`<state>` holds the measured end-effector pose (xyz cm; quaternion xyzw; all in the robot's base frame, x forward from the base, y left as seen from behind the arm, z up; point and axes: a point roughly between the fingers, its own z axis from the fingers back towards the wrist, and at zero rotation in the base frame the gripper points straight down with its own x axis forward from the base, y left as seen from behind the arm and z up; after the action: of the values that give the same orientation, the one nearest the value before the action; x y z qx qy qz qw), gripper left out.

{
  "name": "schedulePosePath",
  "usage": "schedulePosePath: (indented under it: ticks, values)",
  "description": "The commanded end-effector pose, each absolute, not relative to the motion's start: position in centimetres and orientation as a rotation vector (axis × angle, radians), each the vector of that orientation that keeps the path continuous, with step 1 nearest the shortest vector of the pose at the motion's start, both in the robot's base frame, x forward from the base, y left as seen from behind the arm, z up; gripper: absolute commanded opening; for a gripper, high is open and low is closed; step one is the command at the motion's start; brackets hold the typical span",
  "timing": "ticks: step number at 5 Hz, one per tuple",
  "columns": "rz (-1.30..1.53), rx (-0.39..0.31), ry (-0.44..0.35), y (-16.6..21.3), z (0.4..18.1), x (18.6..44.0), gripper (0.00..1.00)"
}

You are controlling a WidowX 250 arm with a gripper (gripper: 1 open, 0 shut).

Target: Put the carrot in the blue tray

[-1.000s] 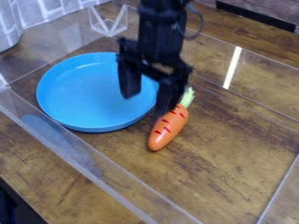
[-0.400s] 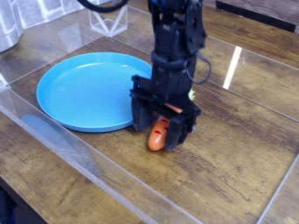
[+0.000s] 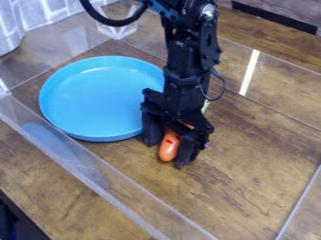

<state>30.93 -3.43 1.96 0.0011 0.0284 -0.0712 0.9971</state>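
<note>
The orange carrot [image 3: 168,146] lies on the wooden table just right of the blue tray [image 3: 90,96], a round shallow dish. Only its lower orange end and a bit of its green top show; the rest is hidden behind the gripper. My black gripper [image 3: 175,143] has come down over the carrot, its fingers [image 3: 148,131] standing open on either side of it and reaching to the table. The carrot rests between the fingers without being squeezed.
A clear plastic wall [image 3: 88,173] runs along the table's front left edge. A transparent container [image 3: 116,21] stands at the back behind the tray. Bare wooden tabletop [image 3: 251,178] extends to the right and front.
The gripper has moved from above the tray's right rim down and to the right, over the carrot. It now straddles the carrot, covering most of it. The carrot has stayed in place.
</note>
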Motion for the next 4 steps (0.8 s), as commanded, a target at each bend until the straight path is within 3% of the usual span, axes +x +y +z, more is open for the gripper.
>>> schedulePosePath:
  ticks: [1,2,3,4]
  values:
    - [-0.158,-0.001,0.026,-4.1,2.76,31.85,1.0]
    - [-0.157,-0.003,0.031,-4.17,2.68,32.15,1.0]
    - [-0.157,-0.007,0.036,-4.32,2.57,32.29,0.0]
    - [-0.165,-0.016,0.042,-4.78,2.45,32.27,0.0]
